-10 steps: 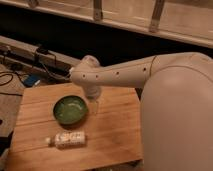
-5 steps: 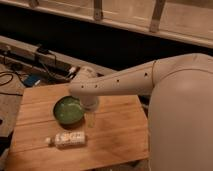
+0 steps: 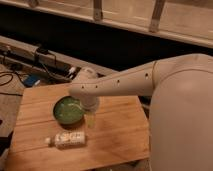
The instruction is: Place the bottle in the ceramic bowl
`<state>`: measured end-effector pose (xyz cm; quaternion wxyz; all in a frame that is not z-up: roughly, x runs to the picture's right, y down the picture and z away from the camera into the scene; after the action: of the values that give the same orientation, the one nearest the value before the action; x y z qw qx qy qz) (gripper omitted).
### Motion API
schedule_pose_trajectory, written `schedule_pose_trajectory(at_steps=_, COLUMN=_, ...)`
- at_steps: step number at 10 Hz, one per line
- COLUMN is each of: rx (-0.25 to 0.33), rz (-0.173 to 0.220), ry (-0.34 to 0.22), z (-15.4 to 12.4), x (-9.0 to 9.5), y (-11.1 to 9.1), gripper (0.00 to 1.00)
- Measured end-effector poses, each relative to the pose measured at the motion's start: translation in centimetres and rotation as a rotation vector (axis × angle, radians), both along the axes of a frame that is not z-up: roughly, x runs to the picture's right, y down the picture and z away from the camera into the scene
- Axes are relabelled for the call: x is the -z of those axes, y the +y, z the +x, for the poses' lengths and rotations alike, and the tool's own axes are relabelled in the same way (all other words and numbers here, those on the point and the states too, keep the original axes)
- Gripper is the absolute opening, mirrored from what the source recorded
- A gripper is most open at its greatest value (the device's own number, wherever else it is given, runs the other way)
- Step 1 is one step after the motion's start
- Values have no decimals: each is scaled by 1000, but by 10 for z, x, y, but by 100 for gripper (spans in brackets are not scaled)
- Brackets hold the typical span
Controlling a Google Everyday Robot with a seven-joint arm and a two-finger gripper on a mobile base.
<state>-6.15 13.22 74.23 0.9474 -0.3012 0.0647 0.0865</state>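
Fingers (image 3: pixel 90 119) wide, empty; gripper (image 3: pixel 90 123) beside the ceramic bowl (image 3: pixel 66 111). Bottle (image 3: pixel 67 139) lies near the wooden table's (image 3: pixel 120 135) front edge: a glancing grasp could roll it off.

You have one bottle (image 3: pixel 67 139) at lower left, one ceramic bowl (image 3: pixel 64 111) above it, one surface (image 3: pixel 120 127) and one tool (image 3: pixel 90 119) just right of the bowl.

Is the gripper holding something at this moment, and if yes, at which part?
Nothing is held. The gripper hangs open beside the ceramic bowl; the bottle lies apart on the table.
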Motion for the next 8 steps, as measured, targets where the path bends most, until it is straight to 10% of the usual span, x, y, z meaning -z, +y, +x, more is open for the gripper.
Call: schedule_pose_trajectory(at_steps=8, rx=85, rz=11, ry=-49, z=-54, x=31, y=42, gripper=80)
